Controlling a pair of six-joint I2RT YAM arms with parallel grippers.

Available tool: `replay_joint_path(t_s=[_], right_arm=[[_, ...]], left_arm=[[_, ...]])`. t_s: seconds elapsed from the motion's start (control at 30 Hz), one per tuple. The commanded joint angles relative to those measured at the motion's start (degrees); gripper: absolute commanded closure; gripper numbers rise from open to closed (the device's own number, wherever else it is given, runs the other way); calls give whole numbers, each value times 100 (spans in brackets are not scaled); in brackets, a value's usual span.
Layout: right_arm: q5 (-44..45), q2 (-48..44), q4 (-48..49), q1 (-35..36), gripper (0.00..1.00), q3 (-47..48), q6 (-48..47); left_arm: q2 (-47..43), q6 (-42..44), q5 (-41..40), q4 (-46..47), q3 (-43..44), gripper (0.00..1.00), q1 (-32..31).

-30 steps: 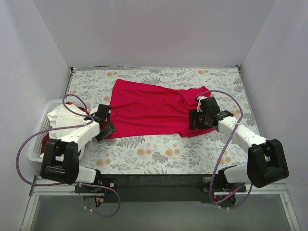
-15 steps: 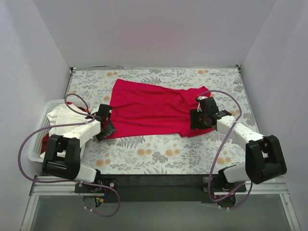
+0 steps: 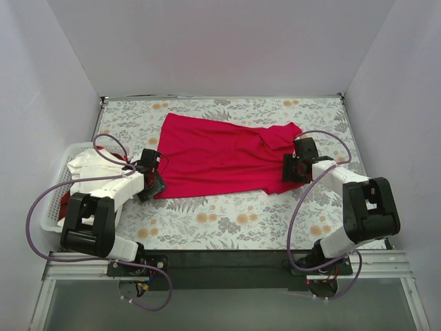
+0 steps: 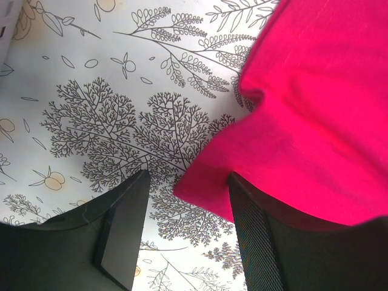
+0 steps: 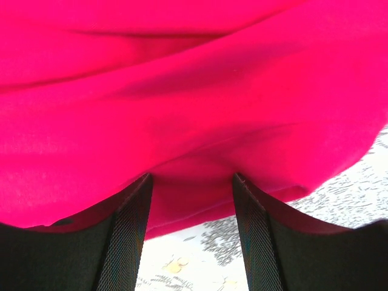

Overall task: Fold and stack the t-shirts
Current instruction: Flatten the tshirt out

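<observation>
A crimson red t-shirt (image 3: 220, 155) lies spread flat, a little crumpled at its right end, on the floral cloth (image 3: 227, 214). My left gripper (image 3: 156, 181) sits low at the shirt's near left corner. It is open, and the left wrist view shows the cloth's corner (image 4: 209, 191) lying loose between the fingers (image 4: 121, 230). My right gripper (image 3: 294, 167) is at the shirt's right edge, open. In the right wrist view its fingers (image 5: 127, 236) straddle the red hem (image 5: 194, 200) without pinching it. A white t-shirt (image 3: 86, 167) lies heaped in the basket.
The white slatted basket (image 3: 49, 210) stands at the table's left edge beside my left arm, with a bit of red cloth (image 3: 65, 201) showing in it. White walls close in the back and both sides. Purple cables loop over both arms.
My right gripper has slid a little rightward to the shirt's right edge, its jaws narrowing slightly, and its arm has folded in. The left gripper has barely moved.
</observation>
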Motion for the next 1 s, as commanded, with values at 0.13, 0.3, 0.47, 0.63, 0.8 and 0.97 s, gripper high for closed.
replay_joint_path(t_s=[0.13, 0.3, 0.47, 0.63, 0.8, 0.97], right_arm=[[-89, 116, -95, -222, 37, 269, -114], [-248, -139, -156, -222, 36, 234, -184], [-319, -420, -270, -205, 36, 251, -228], [-292, -719, -367, -179, 35, 234, -246], [-283, -966, -446, -178, 35, 164, -246], [-327, -1089, -472, -170, 35, 120, -246]], left_arm=[[295, 12, 643, 59, -119, 47, 39], [93, -5, 864, 15, -225, 46, -14], [-188, -93, 1022, -99, -208, 44, -58], [-206, -85, 1058, -257, -94, 44, -110], [-171, -164, 1005, -468, -93, 44, -181], [-241, -304, 899, -785, -58, 45, -382]])
